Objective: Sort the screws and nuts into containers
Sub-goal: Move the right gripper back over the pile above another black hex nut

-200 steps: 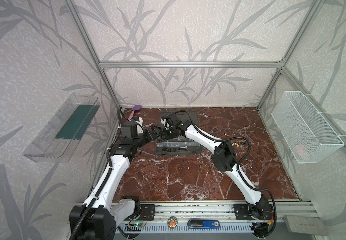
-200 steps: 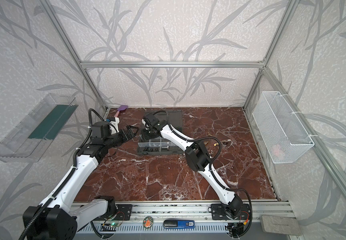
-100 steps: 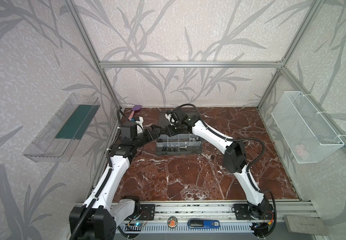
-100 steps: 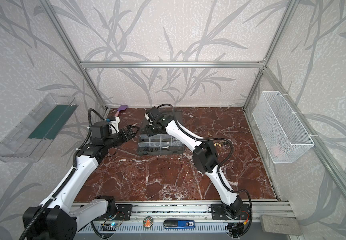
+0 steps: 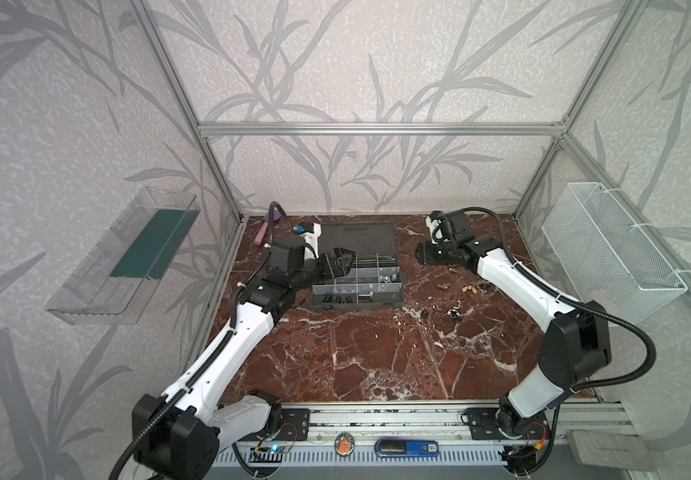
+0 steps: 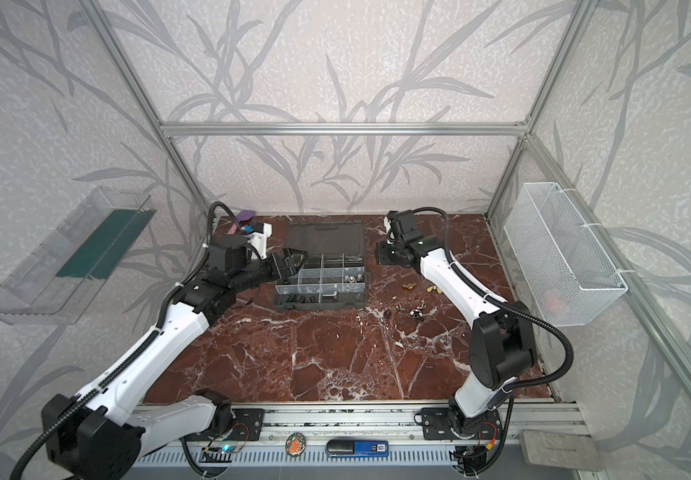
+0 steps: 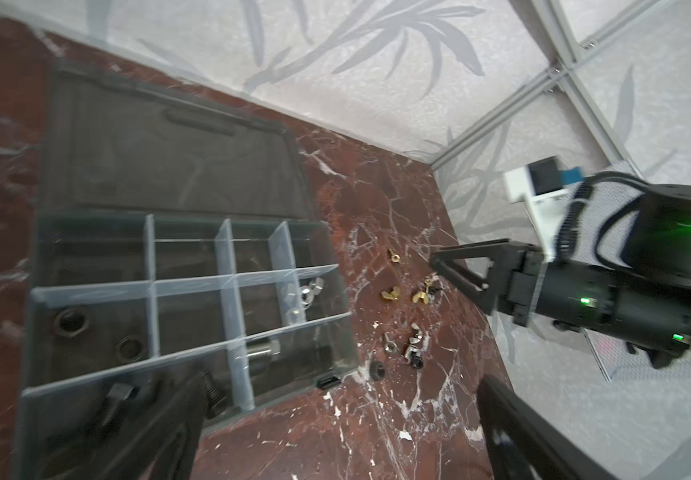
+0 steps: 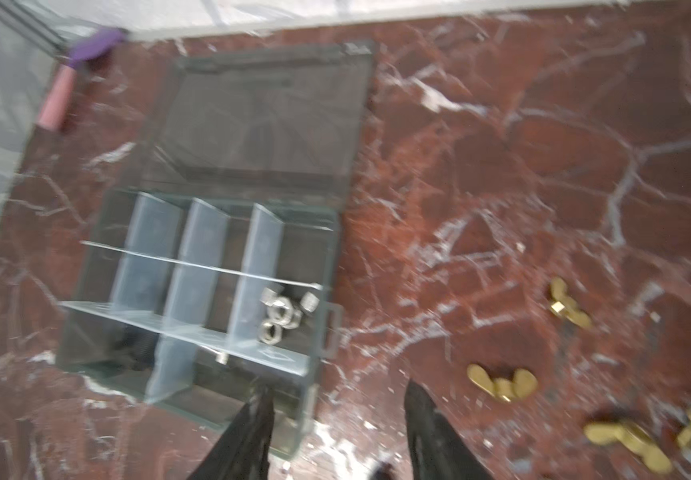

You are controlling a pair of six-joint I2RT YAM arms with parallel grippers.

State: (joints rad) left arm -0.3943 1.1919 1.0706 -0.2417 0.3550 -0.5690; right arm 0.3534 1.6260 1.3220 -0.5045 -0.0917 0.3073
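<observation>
- The left gripper (image 7: 341, 378) is hanging over the counter (image 5: 377, 365) with its jaws wide apart and nothing between them.
- The dark grey organizer case (image 5: 356, 305) is lying just ahead of this gripper, with its lid (image 5: 358, 241) folded back flat. No finger is touching the case wall.
- The right gripper (image 8: 337, 392) is pointing toward the case from the opposite end, near it but apart from it. Its jaws are standing partly apart and are empty.
- Silver hex nuts (image 8: 281, 311) are resting in one of the compartments (image 7: 194, 299), at the case end nearest the right gripper. Black screws (image 7: 213, 392) are lying in the row nearest the left gripper.
- Brass wing nuts (image 5: 469, 289) and a cluster of silver fasteners (image 7: 414, 345) are lying loose on the counter. They are near the right gripper, beside its forearm, and the case is lying between them and the left gripper.
- Handling, as judged:
  - Each piece is looking light, rigid, hard and smooth, and far smaller than a finger.
  - On polished stone it is likely to skid or flip under an off-centre pinch.
- Hold points, as judged:
  - A wing nut is best taken across its two wings, or across the hub with the wings lying between the fingers.
  - A hex nut is best taken across opposite flats.
  - A screw is best taken across the shank, just under the head.
- Touching pieces in the cluster may be calling for separation first.
</observation>
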